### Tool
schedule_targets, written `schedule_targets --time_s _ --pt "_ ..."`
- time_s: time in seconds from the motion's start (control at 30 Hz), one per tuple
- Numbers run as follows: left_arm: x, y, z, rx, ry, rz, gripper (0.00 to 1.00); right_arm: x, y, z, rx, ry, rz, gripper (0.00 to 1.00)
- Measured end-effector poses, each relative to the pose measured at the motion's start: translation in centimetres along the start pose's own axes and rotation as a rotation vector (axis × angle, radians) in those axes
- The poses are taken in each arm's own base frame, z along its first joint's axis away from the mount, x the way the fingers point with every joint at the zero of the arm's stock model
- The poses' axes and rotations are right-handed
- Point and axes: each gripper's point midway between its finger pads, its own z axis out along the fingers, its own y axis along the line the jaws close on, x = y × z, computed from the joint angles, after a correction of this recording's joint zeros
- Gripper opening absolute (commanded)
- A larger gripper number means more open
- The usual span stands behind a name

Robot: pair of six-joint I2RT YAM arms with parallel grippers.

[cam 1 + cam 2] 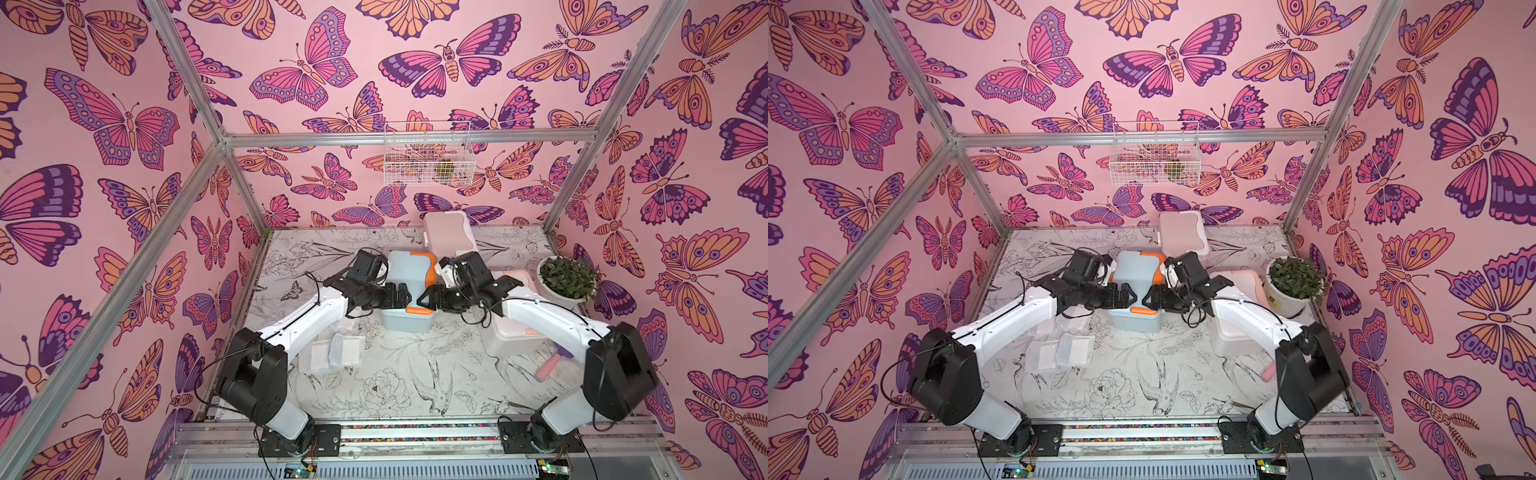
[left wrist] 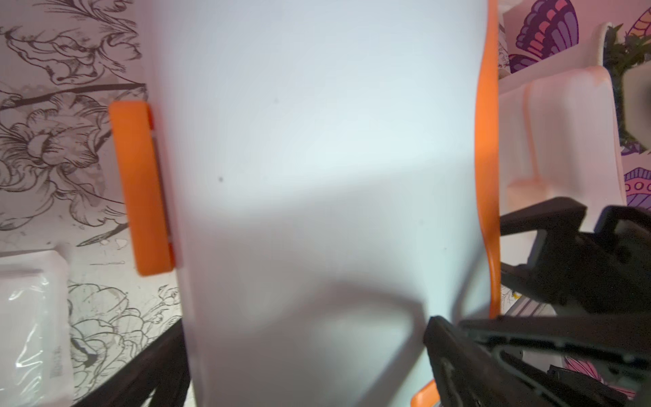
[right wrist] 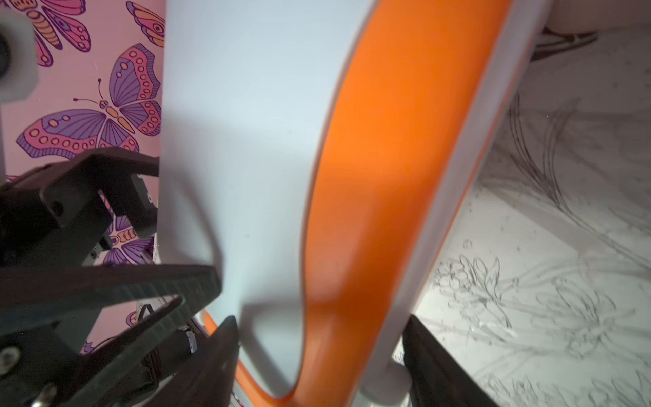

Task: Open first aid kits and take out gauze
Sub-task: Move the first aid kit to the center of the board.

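The blue-grey first aid kit (image 1: 409, 272) with orange trim stands mid-table, between both grippers. My left gripper (image 1: 400, 296) is open at its left side, and the kit's pale surface (image 2: 317, 158) fills the gap between its fingers. My right gripper (image 1: 426, 300) is opening at the kit's right edge, one finger on each side of the orange band (image 3: 387, 176). The lid is closed. The beige-pink kit (image 1: 451, 232) stands at the back. The white kit (image 1: 509, 338) lies partly under the right arm. Gauze packets (image 1: 345, 349) lie front left, and one shows in the left wrist view (image 2: 31, 327).
A white pot with a green plant (image 1: 567, 282) stands at the right edge. A wire basket (image 1: 428, 153) hangs on the back wall. A pink item (image 1: 548, 368) lies near the right arm's elbow. The frame posts and patterned walls close in the table.
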Motion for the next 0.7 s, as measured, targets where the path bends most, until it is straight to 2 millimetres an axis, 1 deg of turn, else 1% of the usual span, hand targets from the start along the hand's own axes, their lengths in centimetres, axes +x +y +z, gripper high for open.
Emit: schedule_targets --time_s 0.13,0.3,0.47,0.63,0.7 --pt "2.3 -2.4 0.1 0.002 -0.001 0.051 1.0 3.2 -0.7 -1.9 0.045 0.001 -0.012 0.75" --pt "4.7 -4.6 0.1 0.029 0.001 0.088 1.0 6.0 -1.4 -3.8 0.079 0.009 -0.028 0.79" --pt "5.9 -6.2 0.4 0.076 0.002 0.096 1.0 7.7 -2.1 -5.1 0.118 0.04 -0.035 0.81" --pt "6.6 -6.9 0.7 0.12 0.012 0.078 1.0 8.7 -2.5 -5.6 0.142 0.078 -0.055 0.85" --pt "7.2 -7.2 0.8 0.148 0.029 0.065 1.0 9.2 -2.7 -5.9 0.156 0.1 -0.068 0.88"
